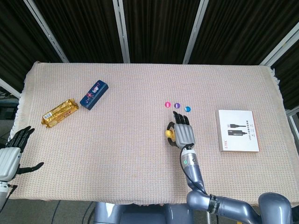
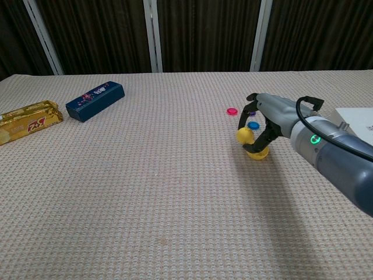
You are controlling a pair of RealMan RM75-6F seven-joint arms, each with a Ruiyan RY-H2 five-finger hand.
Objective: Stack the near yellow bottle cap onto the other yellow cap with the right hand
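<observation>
Fingers (image 2: 249,107) of the right hand (image 2: 265,114) pinch one yellow cap (image 2: 245,135) just above the second yellow cap (image 2: 257,154).

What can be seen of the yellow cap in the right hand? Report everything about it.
The held yellow cap is small, round, plain yellow and looks like plastic. The right hand pinches it between its dark fingers, clear of the cloth. It hangs just above and slightly left of the other yellow cap, which lies on the table; whether the two touch cannot be told. In the head view most of it shows between the fingertips.
</observation>
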